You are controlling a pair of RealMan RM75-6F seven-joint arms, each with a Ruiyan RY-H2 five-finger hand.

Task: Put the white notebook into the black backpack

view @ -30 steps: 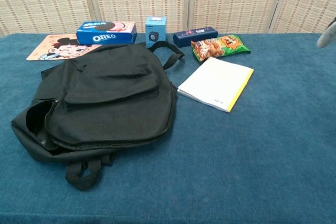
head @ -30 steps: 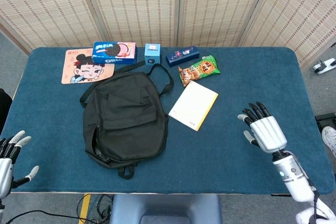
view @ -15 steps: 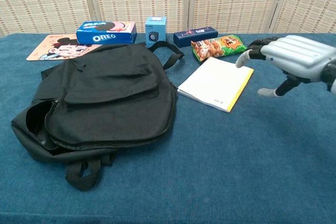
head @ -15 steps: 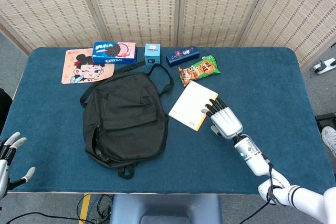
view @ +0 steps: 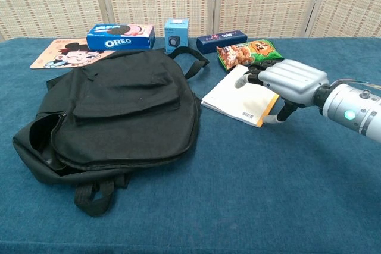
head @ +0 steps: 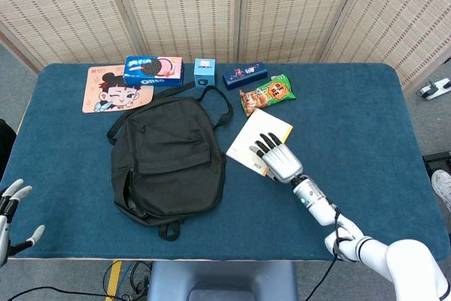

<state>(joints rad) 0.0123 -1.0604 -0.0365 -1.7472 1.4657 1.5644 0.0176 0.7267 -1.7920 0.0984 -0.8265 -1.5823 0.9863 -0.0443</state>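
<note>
I am at the reach-and-grasp step: my right hand (view: 290, 82) hovers low over the near right part of the flat white notebook with the yellow spine edge (head: 255, 139), its fingers (head: 266, 142) spread and lying over the cover, thumb hanging off the yellow edge in the chest view. I cannot tell whether the fingers actually touch the paper; nothing is pinched yet. The notebook lies flat on the blue cloth-covered surface (head: 352, 103), near the middle, just right of the black fabric backpack (head: 169, 156) and just in front of the crinkly green snack bag (head: 268, 94).

Next I judge I need the thumb under the yellow edge and the fingers pressed on top, since a thin flat book on soft cloth gives little to hook. Then it must travel left to the backpack, which slumps limp, with a dark gap on the side nearer the surface's left front corner; whether that is its mouth I cannot tell.

My left hand (head: 10, 209) waits at the front left corner, fingers apart, holding nothing.
</note>
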